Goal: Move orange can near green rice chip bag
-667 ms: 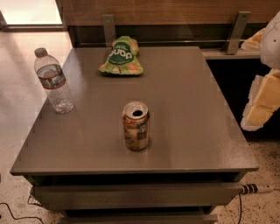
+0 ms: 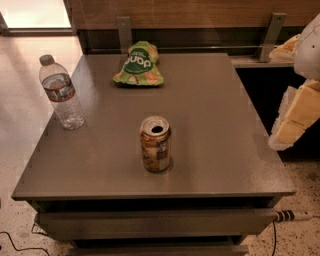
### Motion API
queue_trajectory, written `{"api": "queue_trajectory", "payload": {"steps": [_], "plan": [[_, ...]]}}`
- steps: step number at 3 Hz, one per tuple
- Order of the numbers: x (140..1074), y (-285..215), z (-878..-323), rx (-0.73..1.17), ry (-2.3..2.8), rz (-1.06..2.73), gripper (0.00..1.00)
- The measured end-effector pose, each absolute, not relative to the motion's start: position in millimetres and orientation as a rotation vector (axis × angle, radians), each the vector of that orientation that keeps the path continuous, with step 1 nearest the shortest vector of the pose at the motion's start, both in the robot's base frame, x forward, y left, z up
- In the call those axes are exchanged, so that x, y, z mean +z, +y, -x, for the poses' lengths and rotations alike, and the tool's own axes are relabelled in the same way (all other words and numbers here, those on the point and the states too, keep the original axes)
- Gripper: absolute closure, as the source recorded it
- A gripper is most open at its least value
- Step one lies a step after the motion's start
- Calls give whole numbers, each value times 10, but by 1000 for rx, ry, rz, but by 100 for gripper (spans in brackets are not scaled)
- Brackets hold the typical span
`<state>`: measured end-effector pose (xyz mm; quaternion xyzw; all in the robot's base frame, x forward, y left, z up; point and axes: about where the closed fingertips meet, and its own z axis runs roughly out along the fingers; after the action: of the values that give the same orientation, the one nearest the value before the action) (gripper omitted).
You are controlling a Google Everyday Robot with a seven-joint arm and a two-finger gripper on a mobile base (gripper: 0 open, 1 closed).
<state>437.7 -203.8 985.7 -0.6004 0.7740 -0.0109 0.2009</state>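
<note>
Upright on the grey table (image 2: 215,150), a little front of centre: the orange can (image 2: 155,144), silver top up, dark opening showing. Stands alone, touching nothing. At the far edge of the same tabletop, lying flat and crumpled: the green rice chip bag (image 2: 138,65), round dark logo with white lettering facing up. Well apart from the can, bare tabletop between, and slightly left of the can's line. Near the left edge: a clear plastic water bottle (image 2: 60,92), upright, capped, labelled round its middle, apart from both can and bag. Off the table's right side, partly cut by the frame edge: the gripper (image 2: 275,95), white body with two yellowish fingers (image 2: 299,116) spread wide, nothing between them. Hangs beside the tabletop, well apart from the can. Behind the table, a wood-panelled wall (image 2: 200,12) with metal brackets (image 2: 123,32); under the tabletop, a drawer front (image 2: 150,222); at the lower right, a cable (image 2: 292,216) over speckled floor (image 2: 305,175)
</note>
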Motion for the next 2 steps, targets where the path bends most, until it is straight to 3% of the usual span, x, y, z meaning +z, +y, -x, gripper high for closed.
{"api": "queue_trajectory", "payload": {"steps": [2], "plan": [[9289,-1931,-4421,442,1833,1494,0]]}}
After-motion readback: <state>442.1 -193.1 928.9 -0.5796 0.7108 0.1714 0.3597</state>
